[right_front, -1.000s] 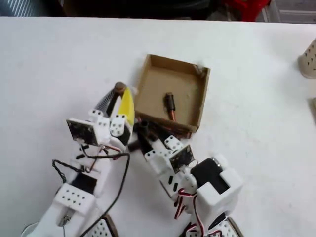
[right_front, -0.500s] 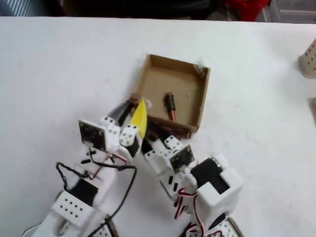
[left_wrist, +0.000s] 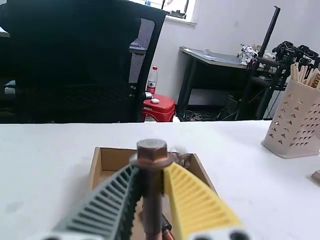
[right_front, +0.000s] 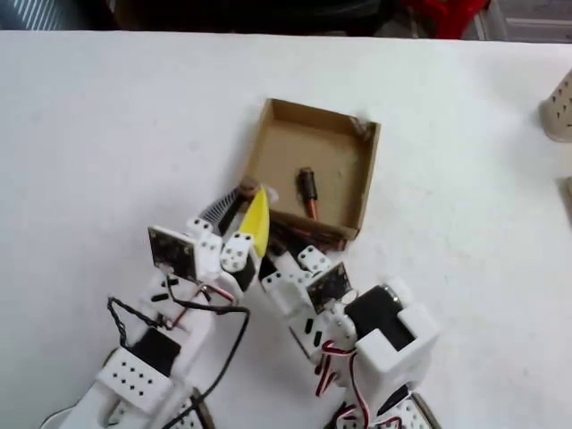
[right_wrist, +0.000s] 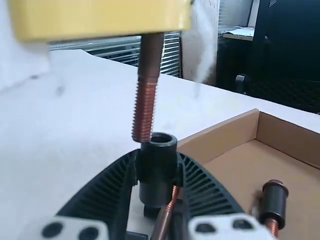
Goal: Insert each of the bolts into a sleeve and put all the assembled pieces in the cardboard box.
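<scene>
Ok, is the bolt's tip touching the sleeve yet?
Cannot tell. In the right wrist view the bolt tip sits level with the sleeve rim, at its edge, with no plain gap or contact.

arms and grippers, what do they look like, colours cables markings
The left arm and right arm are white printed shells dotted with dark screw holes. The left gripper has one yellow ribbed finger and one dark grey finger; a black cable loops beside it. The right gripper has black ribbed fingers, a black servo and red-and-white wires.

White table (right_front: 107,116) bears cardboard box (right_front: 336,161), perforated holder (right_front: 559,107)
</scene>
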